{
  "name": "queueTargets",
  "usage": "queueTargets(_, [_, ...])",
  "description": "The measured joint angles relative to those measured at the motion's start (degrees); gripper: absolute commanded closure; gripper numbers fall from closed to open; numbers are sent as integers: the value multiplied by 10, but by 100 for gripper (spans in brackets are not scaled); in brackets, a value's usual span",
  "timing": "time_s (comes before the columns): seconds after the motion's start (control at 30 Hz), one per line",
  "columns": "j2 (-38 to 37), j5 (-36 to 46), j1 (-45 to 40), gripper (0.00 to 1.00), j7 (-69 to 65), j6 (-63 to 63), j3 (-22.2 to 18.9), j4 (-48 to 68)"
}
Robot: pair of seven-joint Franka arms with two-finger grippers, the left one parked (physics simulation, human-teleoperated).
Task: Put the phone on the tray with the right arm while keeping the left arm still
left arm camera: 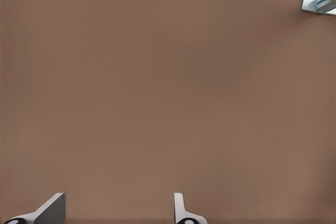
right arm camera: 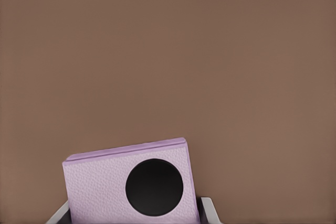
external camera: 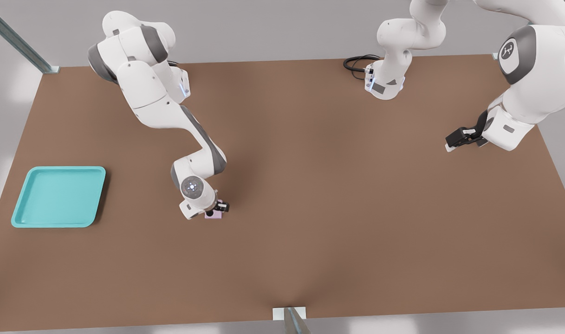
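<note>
On the brown counter (external camera: 310, 195) the right arm (external camera: 171, 111) reaches down from the 11 o'clock part of the front view towards the middle-left, its glowing wrist dial (external camera: 192, 186) facing the camera. Its tool (external camera: 216, 211) sits low at the counter, just at 4 o'clock from the dial. The phone (external camera: 212, 215) is between the tool's fingers: in the right wrist view the pink phone (right arm camera: 131, 184) shows one black circle (right arm camera: 154, 187), and a pale fingertip (right arm camera: 209, 209) flanks it on each side, so the tool looks closed onto the phone's edges. Whether the phone rests on the counter or is just clear of it, I cannot tell. The tray (external camera: 59, 196) lies flat near the counter's 9 o'clock edge in the front view, well apart from the phone and at roughly 9 o'clock from it.
</note>
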Motion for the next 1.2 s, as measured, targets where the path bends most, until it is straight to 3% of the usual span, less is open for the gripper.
queueTargets(0.2, [-69, -7, -63, 22, -7, -46, 1, -3])
queueTargets(0.37, [-140, -7, -202, 22, -65, -81, 1, -49])
queueTargets(0.57, [-161, -4, -389, 22, -196, -92, -2, -68])
queueTargets(0.67, [-126, -4, -442, 21, -270, -80, -9, -59])
queueTargets(0.7, [-114, -4, -461, 18, -295, -76, -11, -53])
queueTargets(0.77, [-88, -6, -492, 0, -343, -67, -12, -39])
queueTargets(0.87, [-67, -7, -527, 0, -413, -59, 6, -10])
queueTargets(0.97, [-150, -5, -464, 0, -456, -72, 13, -4])
queueTargets(1.1, [-320, -4, -218, 0, -457, -136, -46, 0])
queueTargets(1.2, [-265, 4, -114, 0, -438, -256, -55, 203])
